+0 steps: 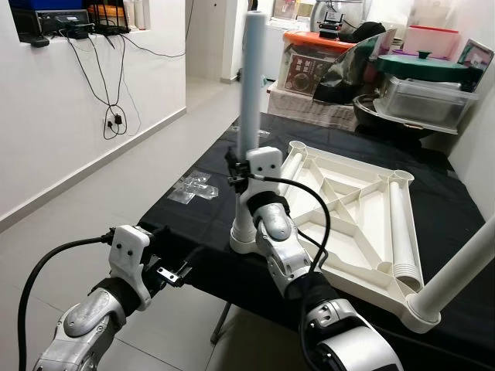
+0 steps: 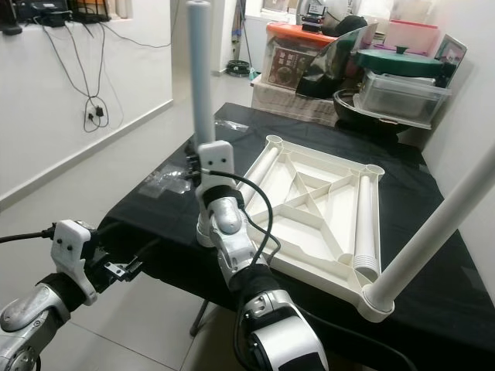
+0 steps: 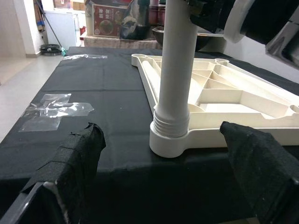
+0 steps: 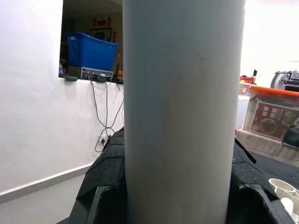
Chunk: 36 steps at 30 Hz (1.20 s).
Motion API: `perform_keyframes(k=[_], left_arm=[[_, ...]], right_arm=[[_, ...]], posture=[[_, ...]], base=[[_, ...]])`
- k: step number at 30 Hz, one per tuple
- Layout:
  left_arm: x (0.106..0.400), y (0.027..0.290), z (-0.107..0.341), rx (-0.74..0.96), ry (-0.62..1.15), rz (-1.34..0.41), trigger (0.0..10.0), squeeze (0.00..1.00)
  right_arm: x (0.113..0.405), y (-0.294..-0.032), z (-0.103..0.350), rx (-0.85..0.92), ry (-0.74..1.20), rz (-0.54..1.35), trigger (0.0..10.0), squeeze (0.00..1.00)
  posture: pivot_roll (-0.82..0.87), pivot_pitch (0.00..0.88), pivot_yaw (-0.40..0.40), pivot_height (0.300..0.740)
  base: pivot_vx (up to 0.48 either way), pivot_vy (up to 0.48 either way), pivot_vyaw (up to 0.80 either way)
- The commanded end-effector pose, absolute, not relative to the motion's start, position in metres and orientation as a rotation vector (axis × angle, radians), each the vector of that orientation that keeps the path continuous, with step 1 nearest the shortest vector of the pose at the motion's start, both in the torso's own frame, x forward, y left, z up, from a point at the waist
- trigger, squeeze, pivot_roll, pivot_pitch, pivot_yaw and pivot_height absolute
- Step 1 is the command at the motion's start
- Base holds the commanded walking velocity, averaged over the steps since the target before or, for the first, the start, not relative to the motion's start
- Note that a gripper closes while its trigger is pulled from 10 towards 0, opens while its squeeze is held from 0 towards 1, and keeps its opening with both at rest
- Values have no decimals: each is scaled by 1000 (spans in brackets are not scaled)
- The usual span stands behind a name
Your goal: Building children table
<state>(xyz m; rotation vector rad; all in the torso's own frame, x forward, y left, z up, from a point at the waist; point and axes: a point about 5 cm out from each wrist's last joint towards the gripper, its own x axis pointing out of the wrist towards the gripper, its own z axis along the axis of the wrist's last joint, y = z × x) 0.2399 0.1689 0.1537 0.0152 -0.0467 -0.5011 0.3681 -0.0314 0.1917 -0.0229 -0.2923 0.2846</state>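
**Leg upright in corner socket**

My right gripper [image 4: 180,196] is clamped on the upright leg [image 1: 251,85], not yet fully seated in the tabletop [image 1: 352,209] corner below. My left gripper [image 3: 173,163] is spread wide, empty, facing that socket.

The white plastic tabletop [image 1: 352,212] lies upside down on the black-covered surface, its ribbed underside up, with round sockets at the corners. An upright white leg [image 1: 249,116] stands in the near-left corner socket [image 3: 169,139], its threaded end showing just above the socket rim. A second white leg [image 2: 433,232] stands in the near-right corner socket, leaning to the right and running out of view. Two more loose white legs lie inside the frame, one [image 2: 258,174] along the left rail, one [image 1: 405,228] along the right rail.
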Motion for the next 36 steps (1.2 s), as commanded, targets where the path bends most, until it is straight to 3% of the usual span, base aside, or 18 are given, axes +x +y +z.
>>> perform_keyframes(k=[1,24,36], left_arm=[[242,166,153,20,-51,-510,10000,0],[242,166,151,22,-46,-515,10000,0],[243,167,152,29,-47,-517,10000,0]], right_arm=[[365,-39,146,-44,-76,258,10000,0],[373,-44,143,124,57,281,10000,0],[367,-42,153,113,-70,303,10000,0]], posture=[[115,0,-118,740],[115,0,-115,740],[114,0,-109,740]], base=[[0,0,0],[0,0,0],[0,0,0]])
